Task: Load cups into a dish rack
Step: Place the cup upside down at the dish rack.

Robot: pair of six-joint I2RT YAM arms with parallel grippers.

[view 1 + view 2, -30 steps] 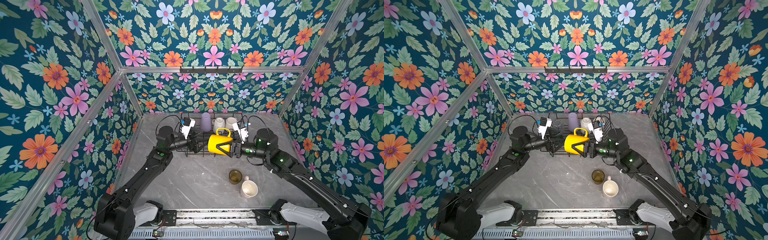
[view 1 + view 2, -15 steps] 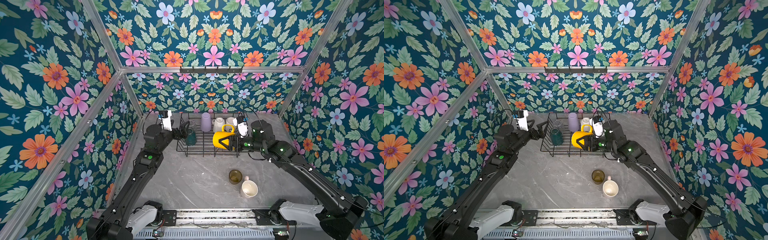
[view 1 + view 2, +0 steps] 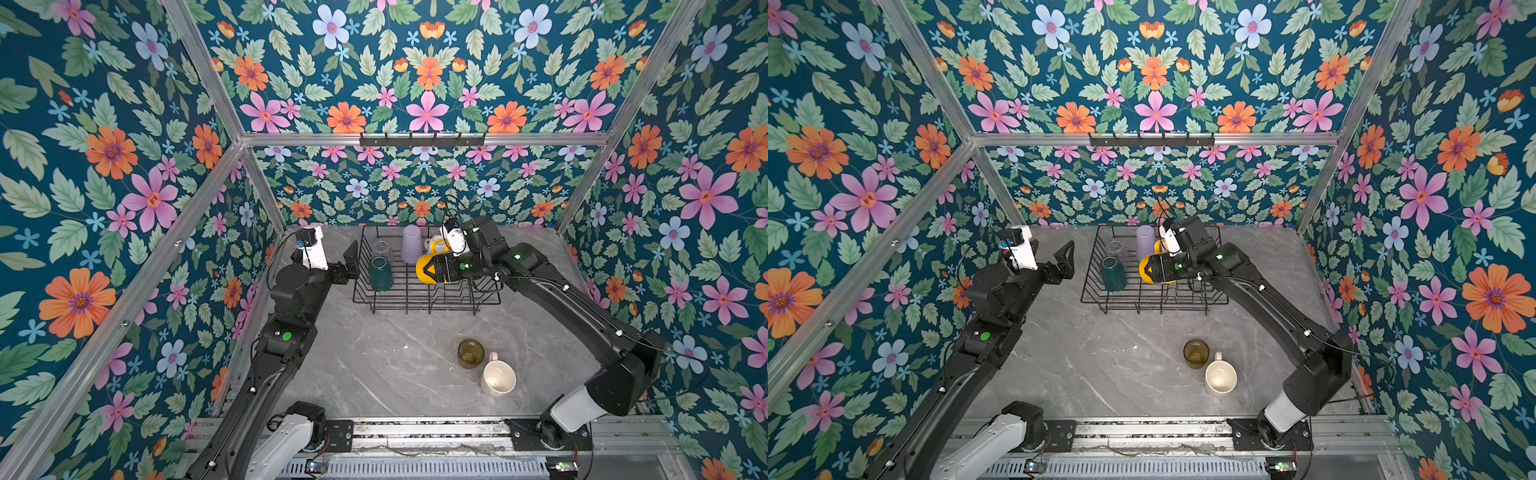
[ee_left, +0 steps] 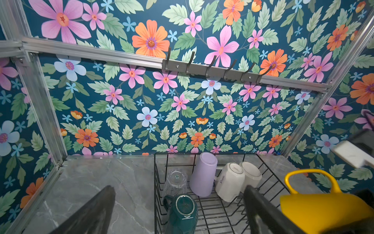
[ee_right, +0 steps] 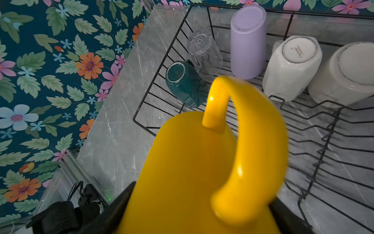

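Nearest, only the top views take in the front of the grey table (image 3: 374, 374). There the olive-brown glass (image 3: 470, 353) stands upright with the pale pink mug (image 3: 498, 377) just beside it, mouth up. Neither wrist view reaches them.

Farther back sits the dish rack (image 3: 415, 301). Left of it, clear of the wires, the left gripper (image 3: 351, 259) hangs with its jaws wide apart and nothing between them. The left wrist view shows both dark fingers (image 4: 97, 208) spread.

In the rack's left part the dark green mug (image 3: 381, 272) rests tilted, base up. To its right the right gripper (image 3: 434, 269) is clamped on the yellow mug (image 3: 426, 266), held on its side over the rack with the handle toward the far wall. Whether it touches the wires I cannot tell.

Along the rack's far side the clear glass (image 3: 381, 248) and lilac tumbler (image 3: 411, 244) stand mouth down. In both top views the right wrist hides most of what lies right of them. The wrist views show a lettered white mug (image 4: 229, 180) and a plain white mug (image 4: 251, 174) there, inverted and touching.

A second ago the left arm reached over the rack's left part; it has since drawn back leftward. The dark green mug, which I could not make out then, now shows plainly. The yellow mug hung over the rack's near half and is now a little farther in.
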